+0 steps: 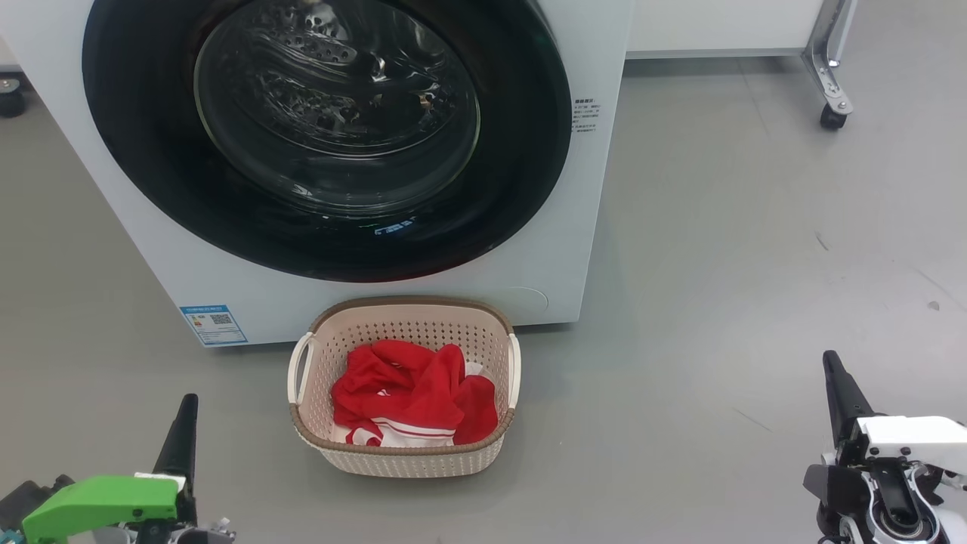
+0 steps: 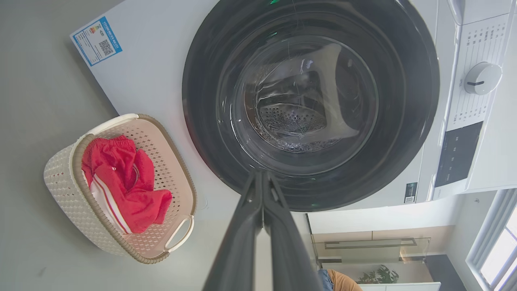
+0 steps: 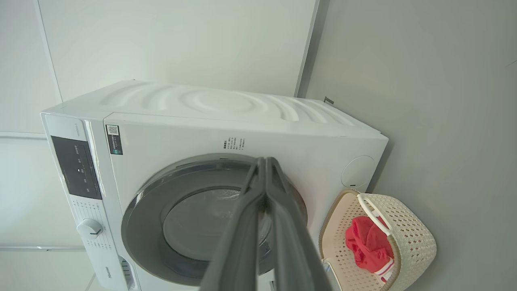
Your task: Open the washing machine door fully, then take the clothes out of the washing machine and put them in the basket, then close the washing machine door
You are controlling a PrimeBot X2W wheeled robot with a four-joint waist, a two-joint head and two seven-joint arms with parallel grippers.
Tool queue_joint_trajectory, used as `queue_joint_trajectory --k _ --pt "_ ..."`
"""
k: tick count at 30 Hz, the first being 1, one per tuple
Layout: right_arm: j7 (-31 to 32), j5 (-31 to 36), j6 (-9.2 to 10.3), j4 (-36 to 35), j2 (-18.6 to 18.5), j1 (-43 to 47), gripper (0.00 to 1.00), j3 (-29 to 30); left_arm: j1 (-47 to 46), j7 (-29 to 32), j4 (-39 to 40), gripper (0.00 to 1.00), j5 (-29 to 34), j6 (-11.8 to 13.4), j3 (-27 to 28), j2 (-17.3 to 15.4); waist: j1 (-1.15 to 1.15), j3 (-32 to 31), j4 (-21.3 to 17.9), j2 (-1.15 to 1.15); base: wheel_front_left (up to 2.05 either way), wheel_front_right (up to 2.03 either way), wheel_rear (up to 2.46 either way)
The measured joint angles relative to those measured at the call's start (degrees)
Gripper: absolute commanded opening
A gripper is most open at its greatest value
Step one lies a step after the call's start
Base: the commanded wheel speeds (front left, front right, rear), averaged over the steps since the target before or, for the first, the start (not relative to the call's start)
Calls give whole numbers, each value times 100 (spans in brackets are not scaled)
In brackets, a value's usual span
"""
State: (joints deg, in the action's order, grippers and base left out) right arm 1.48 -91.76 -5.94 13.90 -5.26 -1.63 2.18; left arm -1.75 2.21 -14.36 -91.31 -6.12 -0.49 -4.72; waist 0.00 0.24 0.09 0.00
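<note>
The white washing machine (image 1: 121, 234) fills the top of the head view, and its black-rimmed door (image 1: 325, 136) lies flat against its front, shut. Just before it on the floor stands the cream basket (image 1: 404, 317), holding the red clothes (image 1: 412, 393) with white stripes. My left gripper (image 1: 186, 404) is at the lower left, shut and empty. Low on the right, my right gripper (image 1: 831, 363) is likewise shut with nothing in it. Both are well short of the basket. The left wrist view has the door (image 2: 311, 101), basket (image 2: 64, 178) and clothes (image 2: 121, 182). The right wrist view has the door (image 3: 149, 214) and basket (image 3: 412, 234).
Grey floor (image 1: 718, 264) spreads open to the right of the machine. A white cabinet on a castor (image 1: 832, 117) stands at the back right. The machine's control dial (image 2: 482, 79) and dark panel sit beside the door in the left wrist view.
</note>
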Motion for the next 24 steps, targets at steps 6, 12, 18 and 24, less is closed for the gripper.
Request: queue_joint_trajectory --k 6,12,18,24 --pt "83 -387 -51 76 -2 -86 0 59 -53 75 -49 0 -372 -51 74 0 0 -5 -9 0 0 0 0" --pt "92 -396 -54 101 -1 -92 0 63 -94 76 -60 0 -372 -57 85 0 0 -5 -9 0 0 0 0" --pt "93 -396 -55 123 -1 -120 0 65 -96 76 -77 0 -372 -73 89 1 0 -6 -9 0 0 0 0" --pt "100 -396 -55 131 -1 -136 0 70 -98 76 -90 0 -372 -74 91 1 0 -7 -9 0 0 0 0"
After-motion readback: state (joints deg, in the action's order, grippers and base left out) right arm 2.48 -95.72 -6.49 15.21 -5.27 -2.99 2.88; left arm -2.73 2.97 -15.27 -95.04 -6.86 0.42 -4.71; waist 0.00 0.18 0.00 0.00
